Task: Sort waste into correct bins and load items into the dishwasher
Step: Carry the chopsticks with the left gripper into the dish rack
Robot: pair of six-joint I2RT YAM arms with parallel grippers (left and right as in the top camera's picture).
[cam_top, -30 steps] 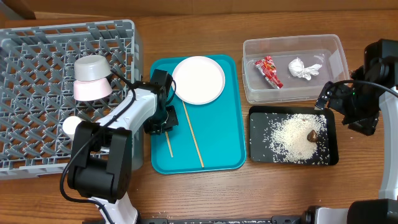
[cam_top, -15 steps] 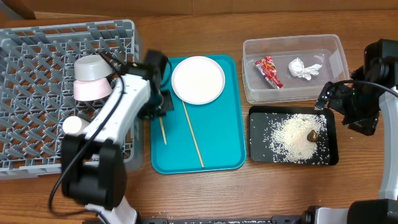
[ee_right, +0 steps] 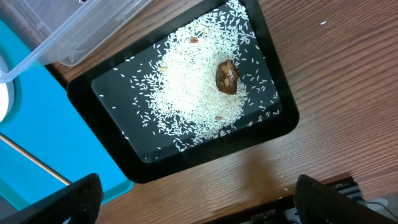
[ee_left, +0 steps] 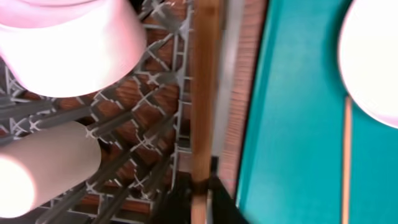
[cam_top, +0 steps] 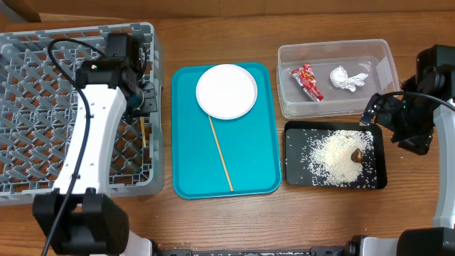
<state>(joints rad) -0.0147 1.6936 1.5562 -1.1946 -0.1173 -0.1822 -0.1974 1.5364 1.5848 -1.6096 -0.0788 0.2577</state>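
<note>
My left gripper (cam_top: 142, 107) is shut on a wooden chopstick (cam_top: 143, 133) and holds it over the right edge of the grey dish rack (cam_top: 43, 142). In the left wrist view the gripper (ee_left: 202, 199) grips the chopstick (ee_left: 204, 93) above the rack lattice (ee_left: 143, 124), beside the pink bowl (ee_left: 68, 43) and white cup (ee_left: 43, 168). The second chopstick (cam_top: 220, 153) and white plate (cam_top: 226, 91) lie on the teal tray (cam_top: 256, 163). The red wrapper (cam_top: 307, 80) and tissue (cam_top: 347, 78) are in the clear tub (cam_top: 334, 107). Rice (cam_top: 330, 153) and a brown lump (cam_top: 357, 154) lie in the black tray (cam_top: 293, 178). My right gripper (cam_top: 394, 126) is open and empty.
My left arm hides the bowls in the overhead view. The right wrist view shows the black tray (ee_right: 186, 168), rice (ee_right: 193, 93), brown lump (ee_right: 227, 76) and bare wooden table (ee_right: 323, 74) to its right. The right gripper (ee_right: 199, 196) hangs over the table near the black tray.
My left arm has swung left from the teal tray to the rack's right side, carrying one chopstick. The right arm has not moved.
</note>
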